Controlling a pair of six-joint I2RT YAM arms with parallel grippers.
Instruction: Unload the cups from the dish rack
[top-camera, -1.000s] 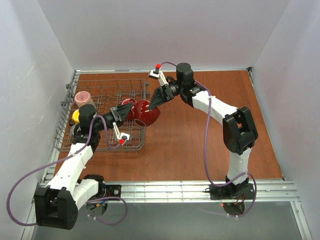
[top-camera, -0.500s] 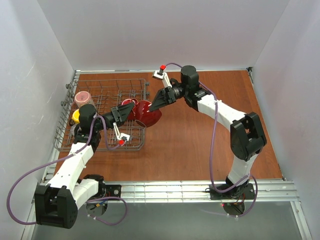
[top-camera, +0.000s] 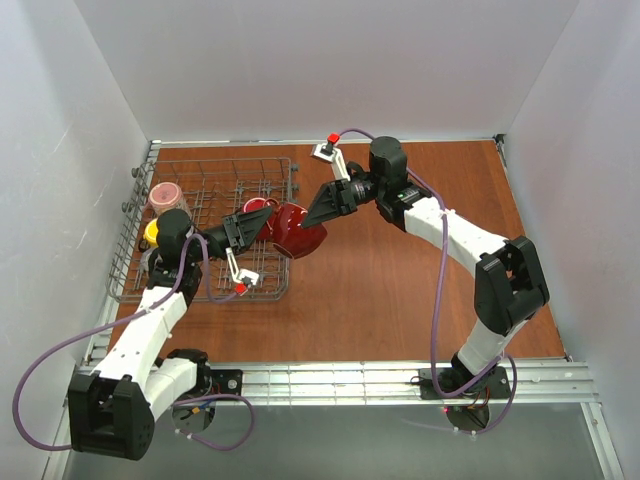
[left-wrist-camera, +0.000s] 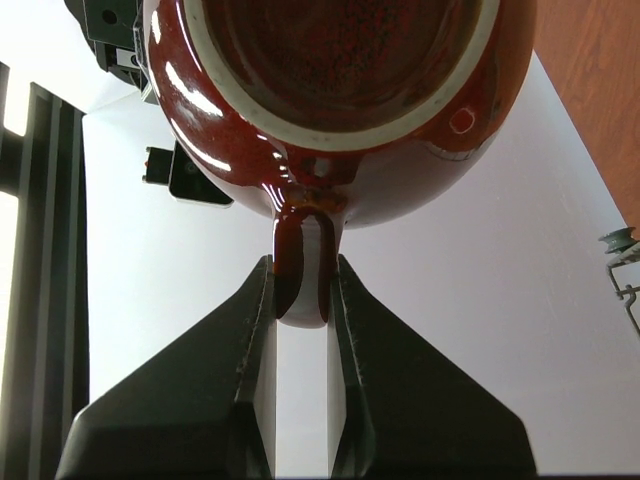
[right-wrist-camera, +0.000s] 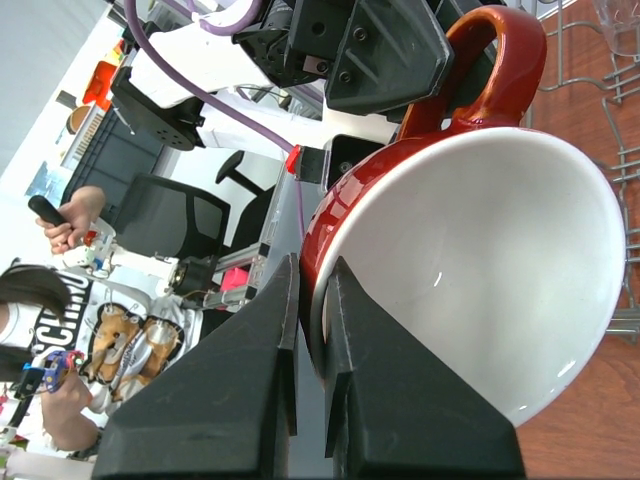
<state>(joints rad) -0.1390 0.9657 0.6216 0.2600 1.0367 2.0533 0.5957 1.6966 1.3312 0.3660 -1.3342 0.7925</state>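
Observation:
The dark red mug with white inside (top-camera: 299, 229) hangs in the air at the right end of the grey wire dish rack (top-camera: 200, 176). My left gripper (top-camera: 251, 222) is shut on its handle, seen in the left wrist view (left-wrist-camera: 303, 275) under the mug's base (left-wrist-camera: 340, 90). My right gripper (top-camera: 313, 217) is shut on the mug's rim, one finger inside and one outside (right-wrist-camera: 312, 285). The mug's white inside (right-wrist-camera: 480, 270) shows large in the right wrist view. A pink mug (top-camera: 165, 195) and a yellow mug (top-camera: 152, 232) sit at the rack's left end. The plain red mug and the glass tumbler do not show clearly.
The brown tabletop (top-camera: 400, 290) stretches right of the rack. White walls close the back and both sides. A metal rail (top-camera: 350, 380) runs along the near edge by the arm bases. Rack wires (right-wrist-camera: 610, 130) lie just behind the mug.
The mug has shifted slightly to the right, held by both grippers. The right arm's elbow has swung out to the right. The left arm has followed a little.

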